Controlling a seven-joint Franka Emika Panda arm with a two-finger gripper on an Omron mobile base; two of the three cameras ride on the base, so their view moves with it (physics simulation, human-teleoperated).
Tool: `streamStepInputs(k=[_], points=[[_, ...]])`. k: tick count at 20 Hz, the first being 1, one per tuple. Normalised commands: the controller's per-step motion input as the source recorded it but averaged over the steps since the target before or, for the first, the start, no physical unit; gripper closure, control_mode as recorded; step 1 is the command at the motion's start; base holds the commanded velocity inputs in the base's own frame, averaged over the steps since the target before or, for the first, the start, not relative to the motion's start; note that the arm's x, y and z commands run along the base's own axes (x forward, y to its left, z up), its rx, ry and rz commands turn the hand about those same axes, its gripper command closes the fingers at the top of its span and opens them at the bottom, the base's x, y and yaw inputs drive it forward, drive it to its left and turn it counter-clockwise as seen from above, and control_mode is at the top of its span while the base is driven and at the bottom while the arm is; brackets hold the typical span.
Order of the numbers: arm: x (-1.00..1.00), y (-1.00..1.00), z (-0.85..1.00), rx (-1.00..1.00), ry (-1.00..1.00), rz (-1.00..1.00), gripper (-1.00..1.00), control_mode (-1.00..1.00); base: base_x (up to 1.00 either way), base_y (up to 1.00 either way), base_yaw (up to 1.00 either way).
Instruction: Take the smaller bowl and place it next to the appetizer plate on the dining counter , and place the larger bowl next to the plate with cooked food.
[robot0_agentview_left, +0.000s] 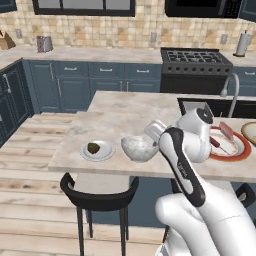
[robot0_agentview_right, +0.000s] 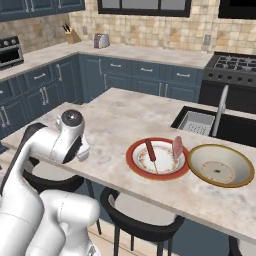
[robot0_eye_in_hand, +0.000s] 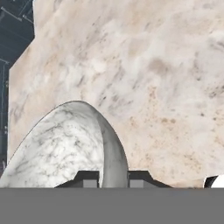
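Marbled beige stone runs the length of the dining counter (robot0_agentview_left: 115, 122), and from my left base camera I read along it from the left: the small pale plate (robot0_agentview_left: 98, 150) with its dark morsel, then just beside it the grey-white stone bowl (robot0_agentview_left: 138, 148), held upright with its mouth facing up and, being round, no long axis I can name. My gripper (robot0_eye_in_hand: 111, 178) is closed on that bowl's rim, one finger inside the wall and one outside. Further right sit the red-rimmed plate (robot0_agentview_right: 157, 158), its sausage lying front to back, and just beside it the wide brown-rimmed bowl (robot0_agentview_right: 221, 165), also mouth up.
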Motion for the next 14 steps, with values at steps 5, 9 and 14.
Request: streamStepInputs(k=[5, 9, 14], points=[[0.39, 0.00, -0.16, 0.00, -0.05, 0.00, 1.00, -1.00, 0.00, 0.00, 0.00], [0.54, 0.00, -0.07, 0.00, 0.00, -0.01, 1.00, -1.00, 0.00, 0.00, 0.00], [0.42, 0.00, -0.20, 0.00, 0.00, 0.00, 1.00, -1.00, 0.00, 0.00, 0.00]])
